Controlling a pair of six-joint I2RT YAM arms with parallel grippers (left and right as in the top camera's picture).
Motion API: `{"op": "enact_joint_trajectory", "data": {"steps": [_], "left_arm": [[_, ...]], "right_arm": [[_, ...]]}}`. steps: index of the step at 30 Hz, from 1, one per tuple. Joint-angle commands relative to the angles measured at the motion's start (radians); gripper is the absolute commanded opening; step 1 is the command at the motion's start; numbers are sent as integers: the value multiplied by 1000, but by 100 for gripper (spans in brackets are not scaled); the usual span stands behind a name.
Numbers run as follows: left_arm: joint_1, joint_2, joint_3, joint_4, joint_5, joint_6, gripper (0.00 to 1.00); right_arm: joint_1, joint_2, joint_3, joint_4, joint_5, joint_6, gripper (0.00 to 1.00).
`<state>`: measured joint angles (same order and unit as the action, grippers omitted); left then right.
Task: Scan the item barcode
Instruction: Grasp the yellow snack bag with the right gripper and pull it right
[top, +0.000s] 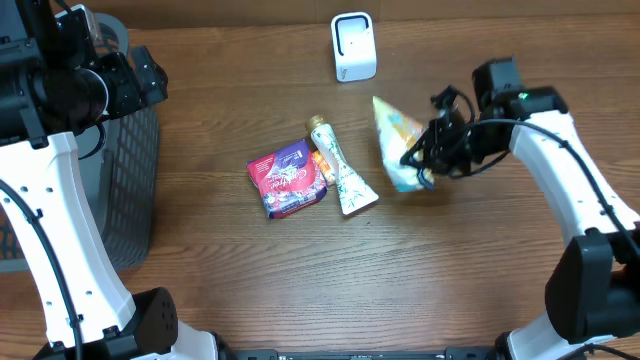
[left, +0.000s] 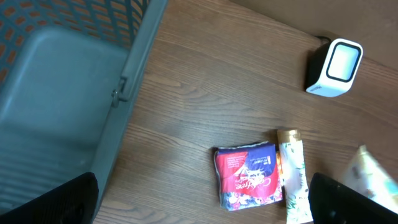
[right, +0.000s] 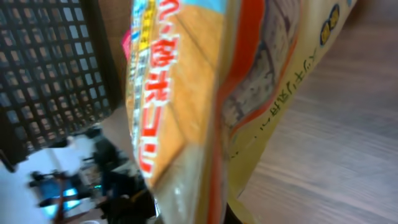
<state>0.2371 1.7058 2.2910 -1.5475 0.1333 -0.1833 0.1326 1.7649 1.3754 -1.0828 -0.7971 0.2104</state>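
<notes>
Right gripper (top: 428, 160) is pinching the snack bag (top: 396, 140), near the scanner (top: 353, 47), off to its front right. Looks like the presenting step; next the barcode needs turning toward the scanner's window. Left gripper (top: 145, 78) hangs spread wide, far left of the scanner.

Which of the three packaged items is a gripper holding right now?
The yellow-and-orange snack bag, clamped in the right gripper. The red packet and the gold-capped tube lie side by side on the table, untouched.

Mock shop checkout on a lab bench: wood-grain table (top: 250, 270), white barcode scanner (top: 353, 46), grey mesh basket (top: 130, 180), red packet (top: 288, 180).
</notes>
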Motion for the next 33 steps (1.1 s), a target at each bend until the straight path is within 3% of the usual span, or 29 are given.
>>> {"op": "enact_joint_trajectory", "data": {"steps": [1, 7, 12, 14, 17, 18, 23, 28, 31, 33], "left_arm": [[-5, -4, 14, 3, -7, 4, 100], [-5, -4, 14, 3, -7, 4, 100], [-5, -4, 14, 3, -7, 4, 100], [-5, -4, 14, 3, -7, 4, 100], [-5, -4, 14, 3, -7, 4, 100], [-5, -4, 14, 3, -7, 4, 100], [-5, -4, 14, 4, -7, 4, 100], [-5, -4, 14, 3, -7, 4, 100], [-5, -4, 14, 3, -7, 4, 100], [-5, -4, 14, 3, -7, 4, 100]], "right_arm": [[-8, -1, -74, 75, -77, 144, 4], [-90, -1, -133, 170, 127, 316, 5], [-188, -1, -132, 156, 391, 313, 29], [-225, -1, -132, 137, 427, 313, 26], [-258, -2, -131, 126, 320, 254, 6], [-259, -2, -129, 122, 290, 228, 7], [-246, -2, -85, 58, 288, 100, 24], [-215, -3, 40, -68, 466, 84, 38], [-173, -3, 139, -154, 615, 84, 72], [-135, -3, 182, -182, 702, 85, 84]]}}
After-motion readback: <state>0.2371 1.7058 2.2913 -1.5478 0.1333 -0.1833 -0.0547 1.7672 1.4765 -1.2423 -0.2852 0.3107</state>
